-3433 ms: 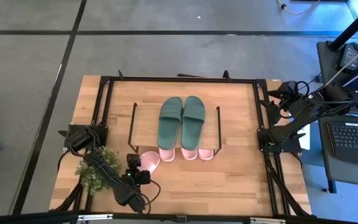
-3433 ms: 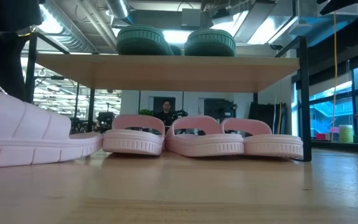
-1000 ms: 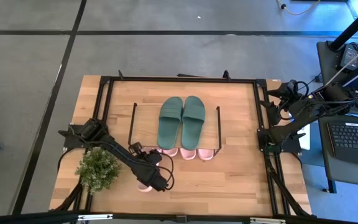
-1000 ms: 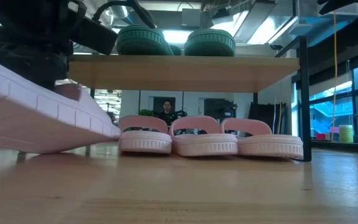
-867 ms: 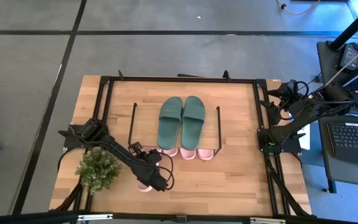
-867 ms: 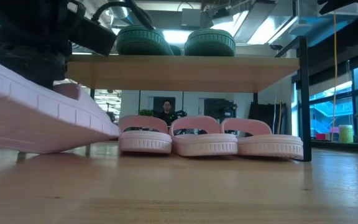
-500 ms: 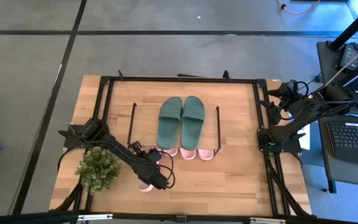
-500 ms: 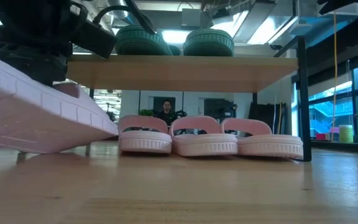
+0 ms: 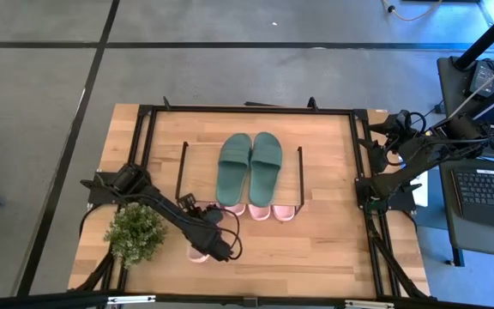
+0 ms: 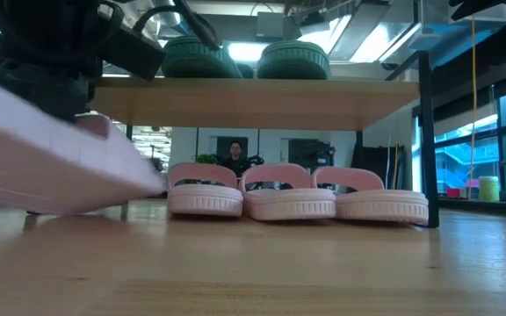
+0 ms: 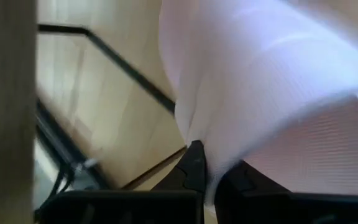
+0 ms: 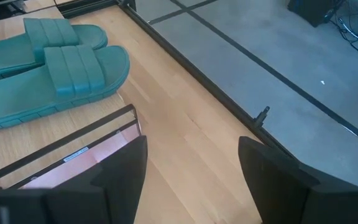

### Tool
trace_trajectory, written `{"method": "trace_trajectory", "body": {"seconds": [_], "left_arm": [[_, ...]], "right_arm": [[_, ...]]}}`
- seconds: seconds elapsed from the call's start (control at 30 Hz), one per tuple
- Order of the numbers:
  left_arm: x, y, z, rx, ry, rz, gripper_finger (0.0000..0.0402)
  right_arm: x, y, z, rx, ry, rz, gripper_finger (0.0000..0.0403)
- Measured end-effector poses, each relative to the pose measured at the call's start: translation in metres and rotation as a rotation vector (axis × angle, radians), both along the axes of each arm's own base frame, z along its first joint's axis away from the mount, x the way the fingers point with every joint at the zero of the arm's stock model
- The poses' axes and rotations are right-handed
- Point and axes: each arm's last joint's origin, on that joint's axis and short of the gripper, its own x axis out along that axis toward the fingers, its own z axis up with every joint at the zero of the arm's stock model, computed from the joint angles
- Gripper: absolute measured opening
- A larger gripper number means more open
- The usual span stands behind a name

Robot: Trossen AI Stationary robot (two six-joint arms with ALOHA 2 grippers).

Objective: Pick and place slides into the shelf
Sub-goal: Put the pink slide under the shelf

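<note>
A potted plant (image 9: 135, 232) is sitting left of the shelf (image 9: 200, 159) on the worktop (image 9: 316, 249). Just in front of the shelf's left end, the left hand (image 9: 206, 244) is pinching a pink slide (image 10: 51, 158) by its strap, holding it tilted above the worktop. Under the shelf, three pink slides (image 10: 292, 195) are lying side by side. On the shelf's plank top, two green slides (image 9: 250, 166) are resting side by side. Right of the shelf, at the worktop's edge, the right hand (image 12: 188, 168) is waiting with its fingers spread.
</note>
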Motion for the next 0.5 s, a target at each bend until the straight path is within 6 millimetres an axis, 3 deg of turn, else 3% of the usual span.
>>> {"method": "trace_trajectory", "body": {"seconds": [0.5], "left_arm": [[0.0066,0.001,0.0068,-0.014,-0.028,0.016,0.0002]], "right_arm": [[0.0,0.0,0.0,0.002,-0.001,-0.001,0.0253]]}}
